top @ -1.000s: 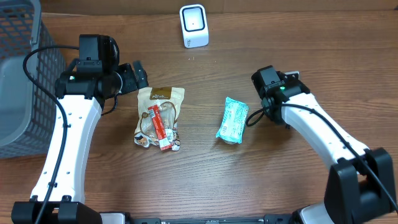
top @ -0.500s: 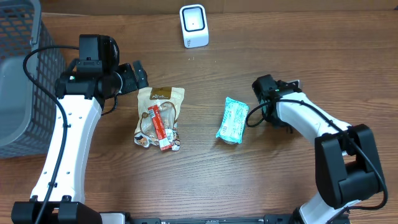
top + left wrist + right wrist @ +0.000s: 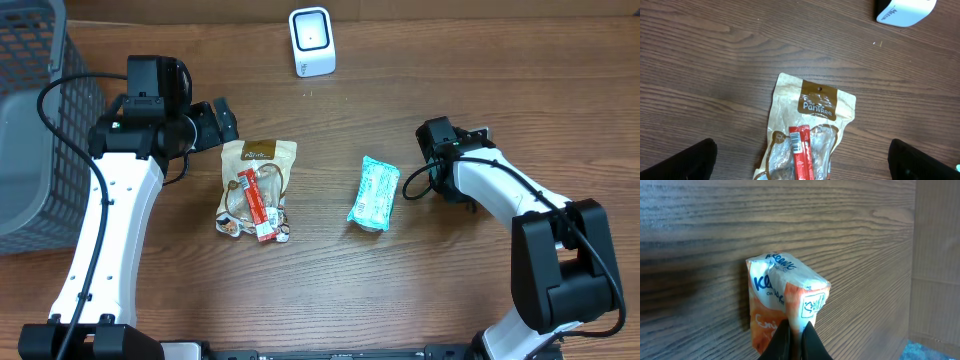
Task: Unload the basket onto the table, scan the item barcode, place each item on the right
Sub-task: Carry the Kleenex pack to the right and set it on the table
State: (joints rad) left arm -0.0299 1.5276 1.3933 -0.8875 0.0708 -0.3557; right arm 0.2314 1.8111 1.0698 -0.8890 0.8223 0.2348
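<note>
A tissue pack (image 3: 373, 193) lies on the wooden table right of centre. In the right wrist view it shows as a white and orange Kleenex pack (image 3: 785, 305). My right gripper (image 3: 403, 187) is shut on the pack's near end, and its dark fingertips (image 3: 795, 335) pinch the wrapper's edge. A white barcode scanner (image 3: 311, 41) stands at the back centre of the table, and its corner (image 3: 905, 11) shows in the left wrist view. My left gripper (image 3: 215, 122) hangs open just left of and behind a snack pouch (image 3: 255, 185), holding nothing.
The tan snack pouch (image 3: 810, 130) carries a red stick with a barcode label (image 3: 801, 150). A grey mesh basket (image 3: 30, 120) fills the far left edge. Bare table lies between the tissue pack and the scanner.
The right wrist has shifted slightly to the right and its arm has swung in nearer the table. The pouch and the left arm have stayed put.
</note>
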